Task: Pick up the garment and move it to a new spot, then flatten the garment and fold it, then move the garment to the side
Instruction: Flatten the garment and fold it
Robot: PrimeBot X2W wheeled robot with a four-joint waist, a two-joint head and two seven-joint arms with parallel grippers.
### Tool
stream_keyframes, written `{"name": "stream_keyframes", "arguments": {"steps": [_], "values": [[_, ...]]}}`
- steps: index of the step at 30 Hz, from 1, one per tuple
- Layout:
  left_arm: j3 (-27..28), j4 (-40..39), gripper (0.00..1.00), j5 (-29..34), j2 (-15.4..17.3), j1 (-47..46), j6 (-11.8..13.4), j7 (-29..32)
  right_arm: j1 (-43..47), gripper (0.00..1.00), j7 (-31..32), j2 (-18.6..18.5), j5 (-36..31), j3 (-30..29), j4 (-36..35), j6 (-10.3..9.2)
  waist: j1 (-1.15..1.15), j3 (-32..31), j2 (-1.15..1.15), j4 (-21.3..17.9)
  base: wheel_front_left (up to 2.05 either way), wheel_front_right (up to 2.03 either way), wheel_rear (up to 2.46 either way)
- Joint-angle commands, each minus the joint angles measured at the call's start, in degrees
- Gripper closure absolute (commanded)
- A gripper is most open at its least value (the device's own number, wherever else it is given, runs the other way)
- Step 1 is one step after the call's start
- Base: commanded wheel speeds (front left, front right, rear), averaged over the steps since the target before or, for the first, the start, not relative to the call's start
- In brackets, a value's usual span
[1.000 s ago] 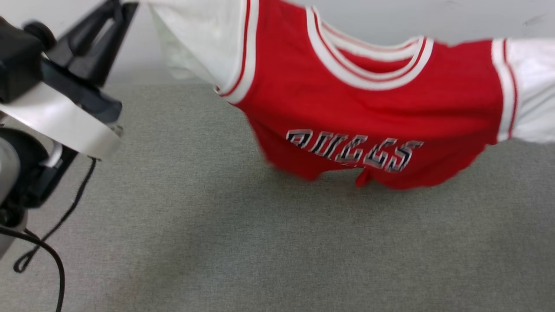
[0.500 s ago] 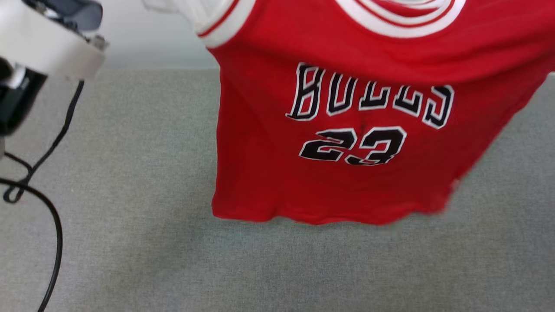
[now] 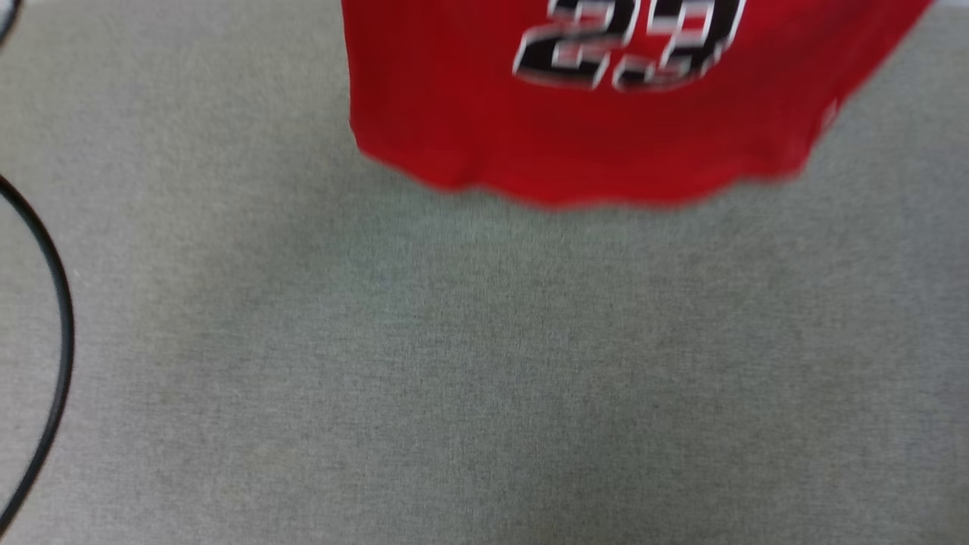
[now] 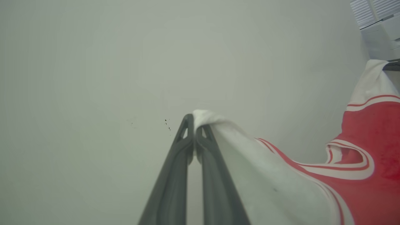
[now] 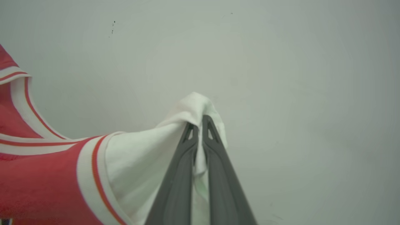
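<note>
garment (image 3: 606, 144): red jersey, hung by both white sleeves, hem over the counter's far side
left tool (image 4: 194, 120): clamped on one sleeve tip
right tool (image 5: 200, 123): pinched tight on the other sleeve
counter (image 3: 484, 378): grey woven cloth
cable (image 3: 64, 318): black, along the counter's left side
wall (image 4: 93, 62): plain, pale

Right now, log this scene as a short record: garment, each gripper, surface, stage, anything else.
garment: red, number side facing the head camera, hanging with its hem over the grey surface; cannot tell if the hem touches
left gripper: shut on one white sleeve tip
right gripper: shut on the other sleeve tip
stage: lifted and spread between both arms, not yet laid flat
other: black cable at the left edge of the head view
</note>
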Motion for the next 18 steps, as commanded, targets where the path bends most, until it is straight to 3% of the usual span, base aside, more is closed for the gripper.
{"name": "stream_keyframes", "arguments": {"steps": [1,10,18], "values": [[0.3,1.3,1.0,0.4,-0.6,-1.7,-0.2,-0.4,-2.4,1.0,-0.2,0.3,-0.6,0.8,1.4,-0.09,-0.01,3.9,0.0,0.6,0.0,0.0,0.0],[0.4,14.1,1.0,3.0,-3.3,-14.1,-2.0,-3.4,-22.1,1.0,-3.8,3.4,-4.3,8.3,15.3,-0.09,-0.01,11.1,0.0,1.0,0.0,0.0,0.0],[0.4,21.6,1.0,4.2,-3.8,-16.6,-2.5,-8.7,-31.8,1.0,-6.6,6.6,-5.9,13.2,26.0,-0.09,-0.01,15.6,0.0,1.8,0.0,0.0,0.0]]}}
